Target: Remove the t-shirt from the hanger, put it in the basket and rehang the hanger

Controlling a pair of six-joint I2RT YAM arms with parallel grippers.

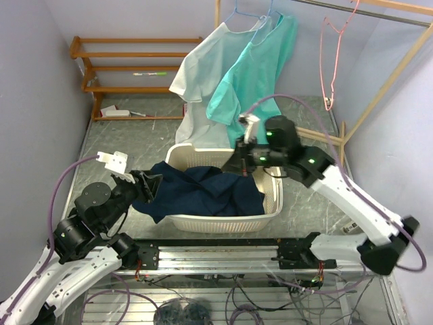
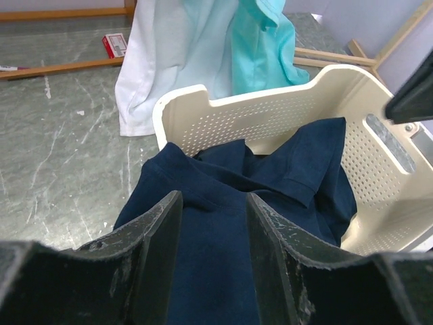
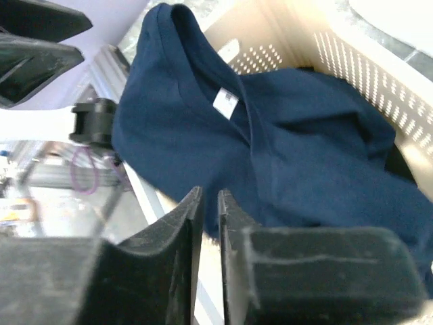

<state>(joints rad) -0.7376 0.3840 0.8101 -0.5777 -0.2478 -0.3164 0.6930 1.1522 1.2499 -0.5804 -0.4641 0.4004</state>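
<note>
A navy t-shirt (image 1: 203, 193) lies heaped in a cream laundry basket (image 1: 223, 223) and spills over its left rim. My left gripper (image 1: 147, 184) is just above that spilled edge. In the left wrist view navy cloth (image 2: 223, 223) shows between the gripper's (image 2: 213, 196) half-closed fingers. My right gripper (image 1: 238, 164) hovers over the middle of the basket's back part, shut and empty. In the right wrist view this gripper (image 3: 210, 193) is above the shirt (image 3: 284, 149), whose white neck label shows. An empty pink hanger (image 1: 333, 61) hangs from the rail at the back right.
A white shirt (image 1: 203, 81) and a teal shirt (image 1: 257, 74) hang on hangers behind the basket, reaching down to its back rim. A wooden shelf rack (image 1: 122, 68) stands at the back left. The wooden rail frame (image 1: 385, 88) slants along the right side.
</note>
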